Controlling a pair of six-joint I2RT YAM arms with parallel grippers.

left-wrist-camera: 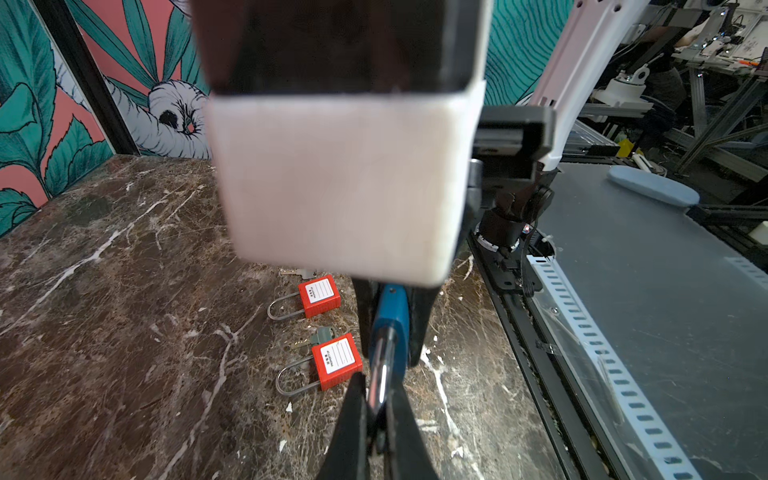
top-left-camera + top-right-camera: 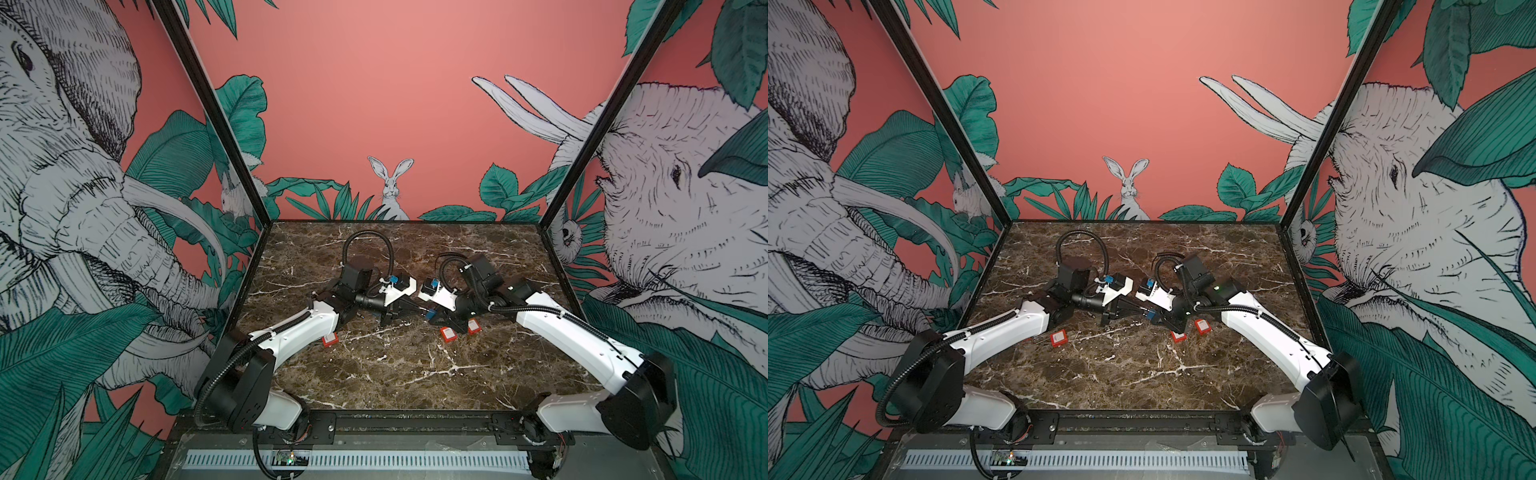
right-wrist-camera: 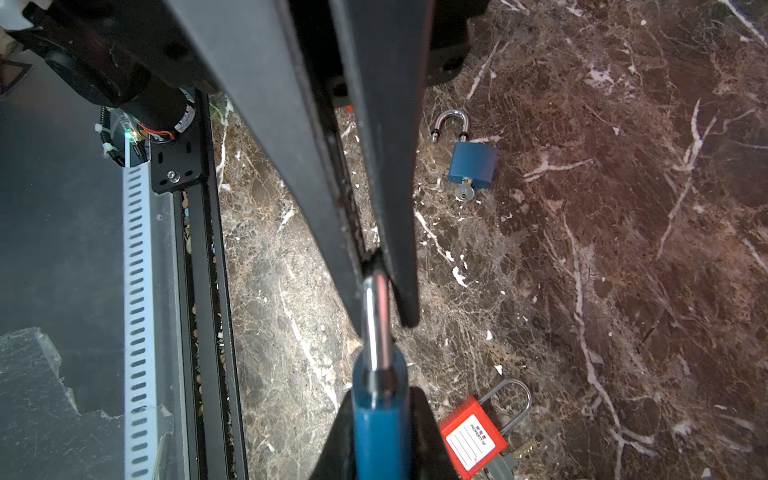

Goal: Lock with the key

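Note:
A blue padlock is held off the marble between both grippers and is seen edge-on. My right gripper is shut on its blue body. My left gripper is shut on its silver shackle, with one finger on each side of it. In both top views the two grippers meet at mid-table around the lock. No key shows in the held lock, and its keyhole end is hidden. A second blue padlock lies on the table with its shackle open and a key in it.
Two red padlocks with keys beside them lie just right of the grippers, and a third lies by the left forearm. The marble table's front edge meets a black rail. Walls close in the left, right and back.

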